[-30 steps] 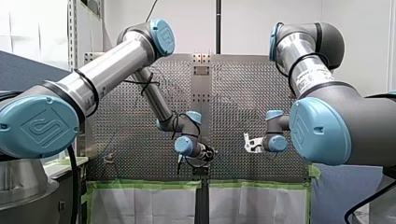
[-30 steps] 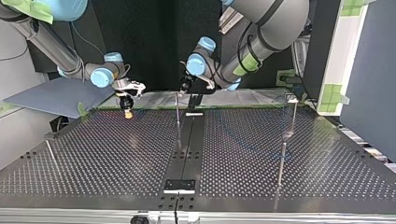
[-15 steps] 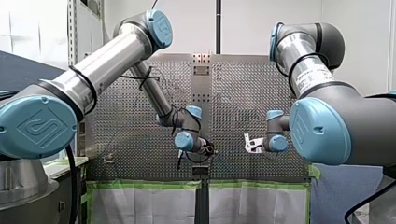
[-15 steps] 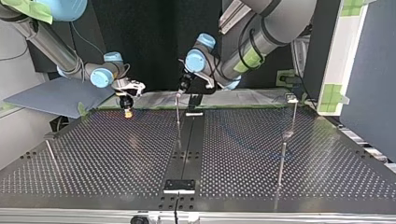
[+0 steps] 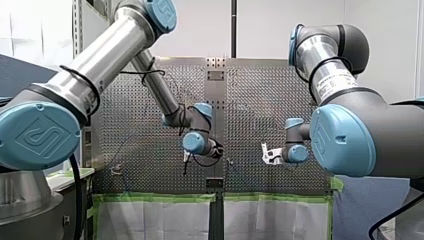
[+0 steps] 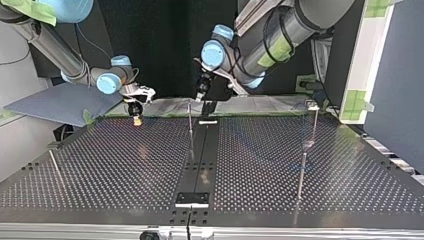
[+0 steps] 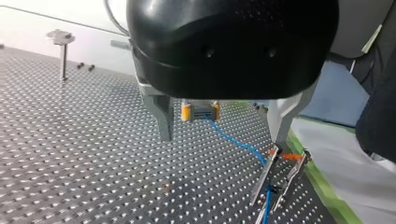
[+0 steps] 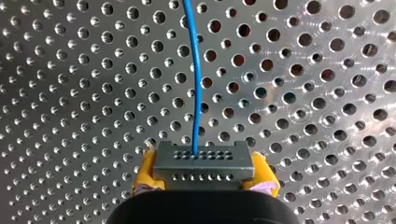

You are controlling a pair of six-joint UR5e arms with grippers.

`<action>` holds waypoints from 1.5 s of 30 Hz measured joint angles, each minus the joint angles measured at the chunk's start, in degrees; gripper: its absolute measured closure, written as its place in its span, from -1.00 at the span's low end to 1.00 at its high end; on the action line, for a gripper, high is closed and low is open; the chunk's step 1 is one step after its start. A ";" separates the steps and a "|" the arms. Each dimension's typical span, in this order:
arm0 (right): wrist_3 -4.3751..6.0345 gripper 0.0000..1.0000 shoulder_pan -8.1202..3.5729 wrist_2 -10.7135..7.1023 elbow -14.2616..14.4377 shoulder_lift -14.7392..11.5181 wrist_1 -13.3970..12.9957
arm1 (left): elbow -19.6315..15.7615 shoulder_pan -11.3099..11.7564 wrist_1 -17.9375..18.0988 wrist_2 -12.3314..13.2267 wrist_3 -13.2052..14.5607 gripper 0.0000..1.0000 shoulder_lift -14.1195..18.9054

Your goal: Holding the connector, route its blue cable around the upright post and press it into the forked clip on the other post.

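Note:
My right gripper [image 8: 204, 178] is shut on the grey connector [image 8: 204, 161], which sits between its yellow pads [image 8: 144, 175]. The blue cable [image 8: 195, 74] runs ahead from the connector over the perforated plate. In the left wrist view the cable [image 7: 236, 142] reaches from the connector [image 7: 201, 112] down into the forked clip [image 7: 280, 175], between its two prongs. My left gripper [image 7: 223, 138] hangs open above and beside that clip, with nothing between its metal fingers [image 7: 163, 121]. In the top view my left gripper [image 6: 202, 94] hovers over the thin middle post [image 6: 190, 125], and my right gripper [image 6: 136, 118] is at the left.
Further thin posts stand on the perforated table [image 6: 110, 170]: one at the top view's right [image 6: 314, 125], one nearer the camera [image 6: 301, 175], one at the left [image 6: 55, 167]. A post with a flat top [image 7: 62, 51] shows far off in the left wrist view. Green tape [image 5: 155, 197] edges the table.
My left arm has lifted, and its gripper has risen away from the middle post, shifting slightly left in the front view. My right arm and the connector have stayed still.

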 joint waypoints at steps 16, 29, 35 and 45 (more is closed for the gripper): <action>-0.09 1.00 -0.06 0.06 0.00 0.00 -0.36 | -8.78 -0.83 -2.44 -8.78 -6.88 -1.00 8.78; -0.18 1.00 -0.08 0.09 0.00 0.00 -0.17 | -15.02 -1.45 -3.48 -10.83 -8.43 -1.00 15.03; -0.25 1.00 -0.28 0.38 0.00 -0.02 0.09 | -17.78 -1.70 -3.64 -10.80 -8.59 -1.00 17.78; -0.26 1.00 -1.08 1.40 0.00 -0.01 0.20 | -22.48 -1.82 -3.42 -10.83 -8.99 -1.00 22.49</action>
